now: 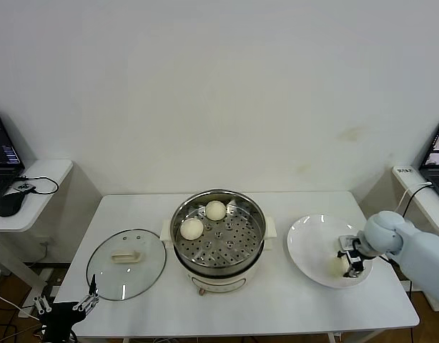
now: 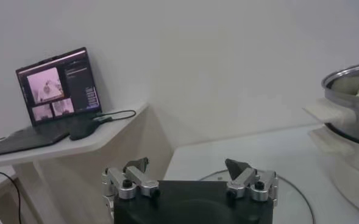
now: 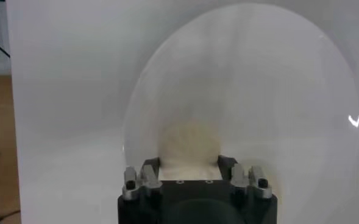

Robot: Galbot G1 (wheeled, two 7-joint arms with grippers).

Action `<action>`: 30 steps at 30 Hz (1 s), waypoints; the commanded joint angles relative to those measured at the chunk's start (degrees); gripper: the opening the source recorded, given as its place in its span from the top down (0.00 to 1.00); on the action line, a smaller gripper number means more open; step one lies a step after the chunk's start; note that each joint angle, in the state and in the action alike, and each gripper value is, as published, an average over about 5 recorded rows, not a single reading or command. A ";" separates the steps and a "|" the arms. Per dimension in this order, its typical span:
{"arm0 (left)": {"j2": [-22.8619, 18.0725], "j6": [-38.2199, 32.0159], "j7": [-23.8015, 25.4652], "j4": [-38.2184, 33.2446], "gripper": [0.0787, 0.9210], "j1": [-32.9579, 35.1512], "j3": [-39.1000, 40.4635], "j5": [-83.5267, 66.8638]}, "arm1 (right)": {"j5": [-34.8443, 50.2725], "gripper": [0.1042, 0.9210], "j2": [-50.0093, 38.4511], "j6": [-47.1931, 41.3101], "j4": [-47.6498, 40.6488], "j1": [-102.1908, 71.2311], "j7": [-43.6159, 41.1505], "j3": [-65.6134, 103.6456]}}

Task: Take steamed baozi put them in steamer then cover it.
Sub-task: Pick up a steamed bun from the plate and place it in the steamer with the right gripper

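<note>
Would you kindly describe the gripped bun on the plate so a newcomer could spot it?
Right of the steamer sits a white plate. The bun lies near its right edge, clamped in the right gripper; another bun is also on the plate, and two sit inside the steamer.

The steamer [image 1: 218, 243] stood at the middle of the desk [image 1: 277, 300], with two baozi [image 1: 192, 229] on its tray toward the back left. The cover [image 1: 126, 263] lay flat on the desk to its left, apart from it. A plate [image 1: 312, 243] sat to the right of the steamer. On the plate's right part lay two baozi, with the right gripper [image 1: 350, 263] around one of them. The left gripper [image 1: 87, 302] hung off the desk's front left corner, near the cover.
</note>
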 commanded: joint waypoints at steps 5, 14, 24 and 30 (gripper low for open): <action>0.27 0.08 0.03 -0.39 0.12 -0.30 0.06 -0.07 | 9.94 0.40 -0.63 -1.45 4.49 19.78 -2.21 -6.57; 0.52 0.13 0.05 -0.47 0.12 -0.78 0.44 -0.20 | 19.15 0.40 5.37 -3.97 6.21 39.79 -2.72 -16.29; 0.60 0.13 0.08 -0.39 0.12 -1.15 0.15 -0.39 | 28.67 0.39 17.29 -6.73 12.31 52.50 2.06 -27.59; 0.42 0.13 0.03 -0.13 0.12 -1.46 -0.33 -0.53 | 30.46 0.38 22.04 -3.88 14.44 51.39 3.29 -31.86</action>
